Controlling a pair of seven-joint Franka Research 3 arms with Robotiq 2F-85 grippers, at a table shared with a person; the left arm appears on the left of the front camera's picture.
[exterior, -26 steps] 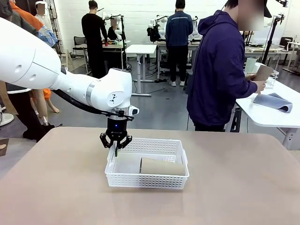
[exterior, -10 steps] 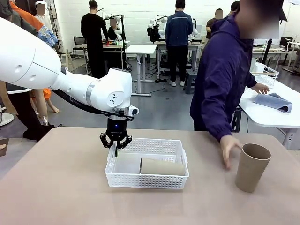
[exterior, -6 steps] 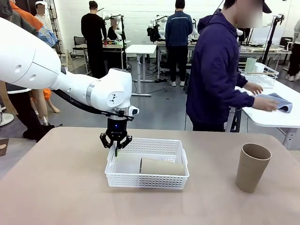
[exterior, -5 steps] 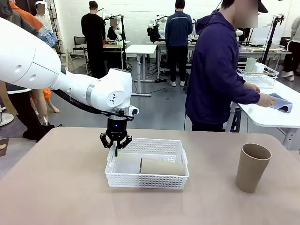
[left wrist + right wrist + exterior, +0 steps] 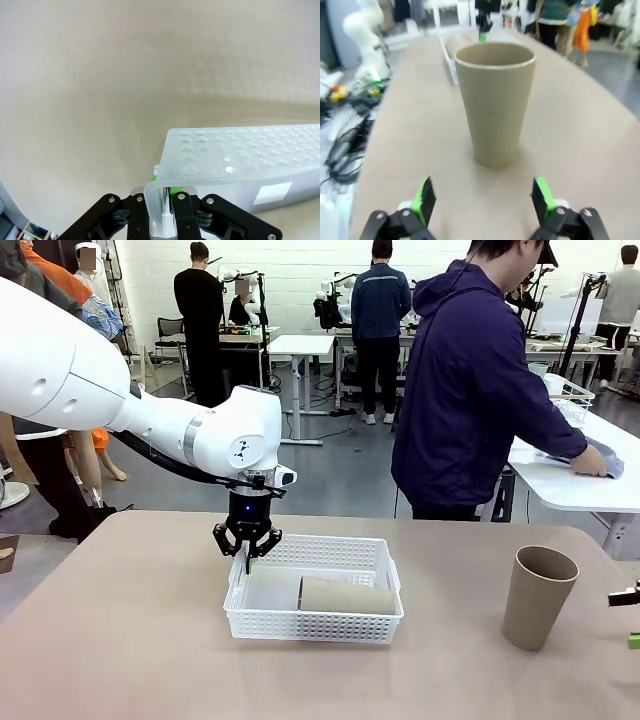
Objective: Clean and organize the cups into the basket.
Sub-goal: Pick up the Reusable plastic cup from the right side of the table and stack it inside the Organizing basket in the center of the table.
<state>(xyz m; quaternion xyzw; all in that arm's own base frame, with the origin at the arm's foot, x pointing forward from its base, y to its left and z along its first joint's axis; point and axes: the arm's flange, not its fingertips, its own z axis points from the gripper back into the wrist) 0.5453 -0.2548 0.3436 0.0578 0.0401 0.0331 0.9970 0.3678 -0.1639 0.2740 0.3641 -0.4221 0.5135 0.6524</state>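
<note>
Plainly, in the front view the left end effector (image 5: 247,546) is pressed together on the left rim of the white lattice basket (image 5: 313,623), which sits a little left of the middle of the bench (image 5: 130,640). The lying cup (image 5: 347,595), tan, rests on its side inside the basket, toward its right end. The upright cup (image 5: 538,597), also tan, stands mouth up near the bench's right edge, well apart from the basket. The tips of the right end effector (image 5: 632,618) show just beside it at that edge. Past the far edge a person (image 5: 470,390) in a dark purple hoodie leans toward a white side bench (image 5: 560,485), one hand (image 5: 592,462) on a blue cloth (image 5: 612,458). In the left wrist view the left end effector pinches the basket's rim between its fingers (image 5: 184,212), and the perforated wall runs off to the right over bare bench. In the right wrist view the right end effector is spread wide, with its green pads (image 5: 425,196) on either side. The upright cup stands ahead between them, touching neither. Beyond it, blurred, are the basket and the lying cup.
</note>
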